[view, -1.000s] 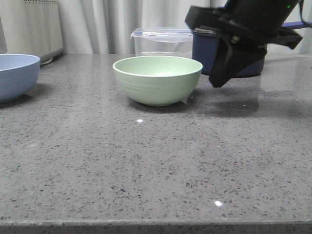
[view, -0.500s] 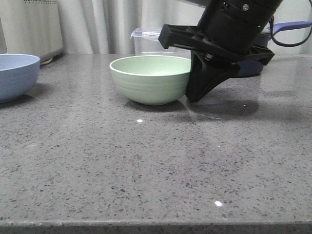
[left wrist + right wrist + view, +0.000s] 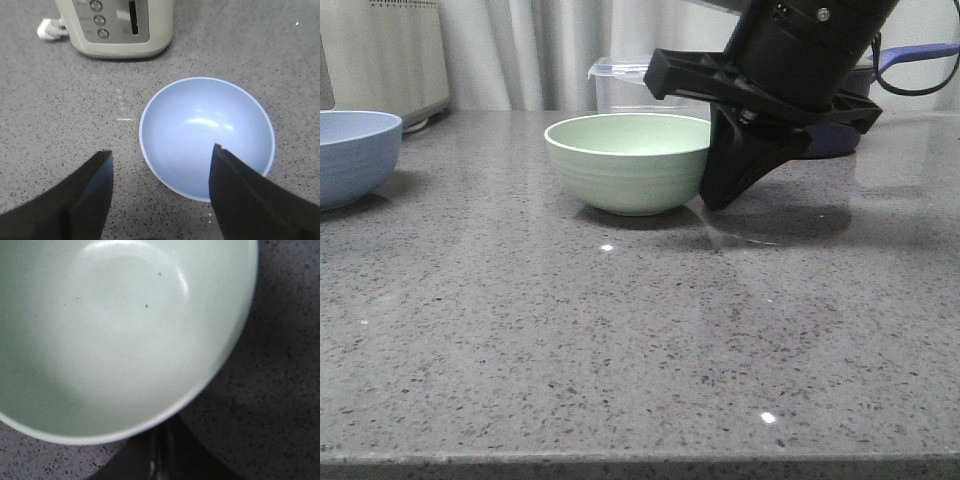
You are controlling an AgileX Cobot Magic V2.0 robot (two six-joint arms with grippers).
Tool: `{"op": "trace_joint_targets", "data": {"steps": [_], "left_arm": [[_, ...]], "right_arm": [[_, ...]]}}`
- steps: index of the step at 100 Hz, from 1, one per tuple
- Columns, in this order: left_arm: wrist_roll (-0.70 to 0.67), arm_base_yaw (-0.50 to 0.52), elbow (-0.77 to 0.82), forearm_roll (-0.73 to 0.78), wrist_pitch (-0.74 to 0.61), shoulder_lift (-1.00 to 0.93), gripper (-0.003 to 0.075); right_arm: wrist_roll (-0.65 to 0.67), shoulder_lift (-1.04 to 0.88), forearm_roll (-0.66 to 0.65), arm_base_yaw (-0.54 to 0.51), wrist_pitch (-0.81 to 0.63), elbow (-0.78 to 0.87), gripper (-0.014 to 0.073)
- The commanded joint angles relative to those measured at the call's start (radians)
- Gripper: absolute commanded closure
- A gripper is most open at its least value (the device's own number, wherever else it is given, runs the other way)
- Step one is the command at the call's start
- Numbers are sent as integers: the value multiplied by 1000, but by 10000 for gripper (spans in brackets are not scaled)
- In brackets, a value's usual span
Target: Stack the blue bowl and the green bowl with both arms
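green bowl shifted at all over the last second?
Yes. The green bowl slid slightly left, toward the blue bowl; the right gripper now covers more of the clear lidded container behind it. The right gripper is against its right side.

1. I see a grey speckled stone countertop (image 3: 620, 340).
2. On it sit a pale mint-green ridged bowl (image 3: 625, 165), a powder-blue bowl (image 3: 355, 150), a beige toaster (image 3: 117, 25), a clear plastic lidded container (image 3: 625, 85).

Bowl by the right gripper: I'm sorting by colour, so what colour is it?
Pale mint green bowl, lighter at the rim; clearest in the front view.
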Motion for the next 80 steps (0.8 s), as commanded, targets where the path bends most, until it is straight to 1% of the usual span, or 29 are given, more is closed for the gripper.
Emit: {"op": "trace_joint_targets", "data": {"steps": [1,19,32,72,77,80], "left_arm": [[-27,2,-105,-1,-9,80,300],[-27,5,-208,-1,47,255,300],[-27,40,-250,-1,60,342,300],[-27,49,-258,-12,62,460,302],[-27,49,-258,-12,62,466,313],[-27,49,-258,-12,62,467,332]], "right_arm": [[-18,-39,14,-1,-42,-21,604],[-18,-39,14,-1,-42,-21,604],[-18,-39,14,-1,-39,-21,604],[-18,-39,14,-1,-39,-21,604],[-18,-39,14,-1,-39,-21,604],[-18,-39,14,-1,-39,-21,604]]}}
